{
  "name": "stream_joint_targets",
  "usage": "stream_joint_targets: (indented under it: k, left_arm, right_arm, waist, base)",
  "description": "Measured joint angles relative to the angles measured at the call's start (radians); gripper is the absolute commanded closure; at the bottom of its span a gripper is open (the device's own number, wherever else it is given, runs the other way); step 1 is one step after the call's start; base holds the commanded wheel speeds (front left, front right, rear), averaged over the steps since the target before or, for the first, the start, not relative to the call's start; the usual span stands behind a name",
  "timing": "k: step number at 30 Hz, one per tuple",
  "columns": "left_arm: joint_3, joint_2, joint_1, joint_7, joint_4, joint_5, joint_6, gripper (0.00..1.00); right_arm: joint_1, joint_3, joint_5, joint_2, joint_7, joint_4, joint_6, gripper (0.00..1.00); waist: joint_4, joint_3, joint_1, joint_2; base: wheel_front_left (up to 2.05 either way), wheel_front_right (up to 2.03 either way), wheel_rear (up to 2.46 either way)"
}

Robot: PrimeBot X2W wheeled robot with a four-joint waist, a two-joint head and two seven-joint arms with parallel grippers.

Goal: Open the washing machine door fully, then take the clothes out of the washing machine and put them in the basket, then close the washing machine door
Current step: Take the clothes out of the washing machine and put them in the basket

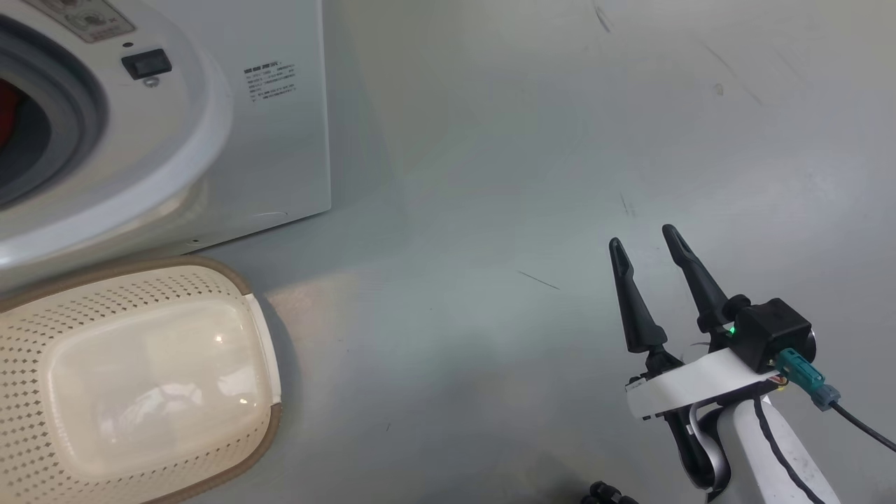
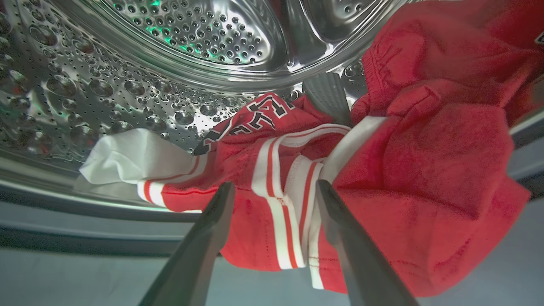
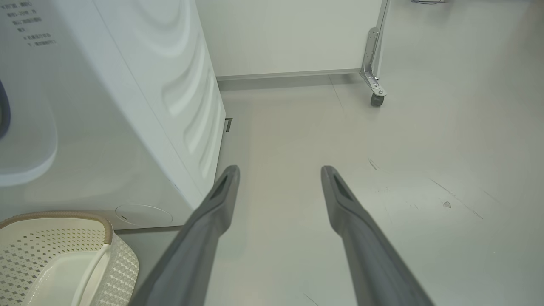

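Note:
In the left wrist view the clothes (image 2: 399, 140), red garments with white stripes and dark lettering, lie heaped at the mouth of the dimpled steel drum (image 2: 127, 85). My left gripper (image 2: 275, 188) stands open right in front of them, its tips on either side of a striped fold. The washing machine (image 1: 231, 133) fills the head view's upper left, a sliver of red showing in its grey-ringed opening. Below it on the floor sits the cream basket (image 1: 133, 378), with nothing in it. My right gripper (image 1: 644, 234) hangs open over bare floor, well right of the machine. The door is out of view.
Grey floor (image 1: 490, 175) spreads to the right of the machine. In the right wrist view a white panel on a caster wheel (image 3: 376, 98) stands behind the machine's side, and the basket (image 3: 55, 259) shows at the lower left.

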Motion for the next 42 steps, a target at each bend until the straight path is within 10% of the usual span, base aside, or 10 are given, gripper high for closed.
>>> stream_joint_targets:
  k: [33, 35, 42]
  left_arm:
    - [-0.097, 0.086, -0.168, 0.146, 0.184, 0.123, 0.0, 0.0]
    - [-0.096, 0.086, -0.175, 0.146, 0.191, 0.123, 0.0, 1.0]
    - [-0.098, 0.079, -0.201, 0.138, 0.205, 0.123, -0.001, 1.0]
  right_arm:
    - [-0.037, 0.051, 0.033, 0.002, 0.0, -0.007, -0.002, 0.0]
    - [-0.038, 0.052, 0.033, 0.002, 0.0, -0.011, -0.002, 0.0]
    - [-0.046, 0.051, 0.034, 0.002, 0.0, -0.011, -0.011, 0.0]
  waist:
    - [-0.041, 0.041, -0.0001, 0.0]
    - [-0.042, 0.043, -0.0001, 0.0]
    - [-0.038, 0.046, 0.0, 0.0]
  base:
    - [0.0, 0.0, 0.0]
    - [0.0, 0.0, 0.0]
    - [0.0, 0.0, 0.0]
